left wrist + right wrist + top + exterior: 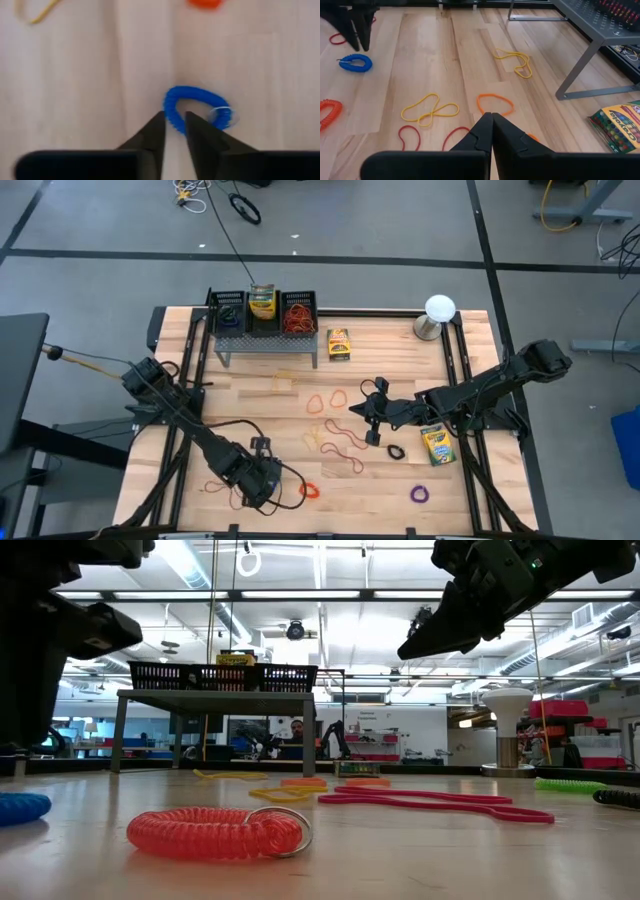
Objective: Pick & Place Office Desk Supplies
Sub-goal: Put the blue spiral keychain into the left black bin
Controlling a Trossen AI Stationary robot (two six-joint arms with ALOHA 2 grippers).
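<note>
Blue coil [192,106] just off left gripper [174,125] tips, slightly parted, nothing pinched; right gripper [491,120] pressed together, empty, mid-table.

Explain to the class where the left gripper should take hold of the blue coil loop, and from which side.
Grip one arc of the blue coil loop from straight above: it lies flat on the table, so one finger goes inside the ring and one outside. Avoid the metal ring end. The left gripper is poised there.
</note>
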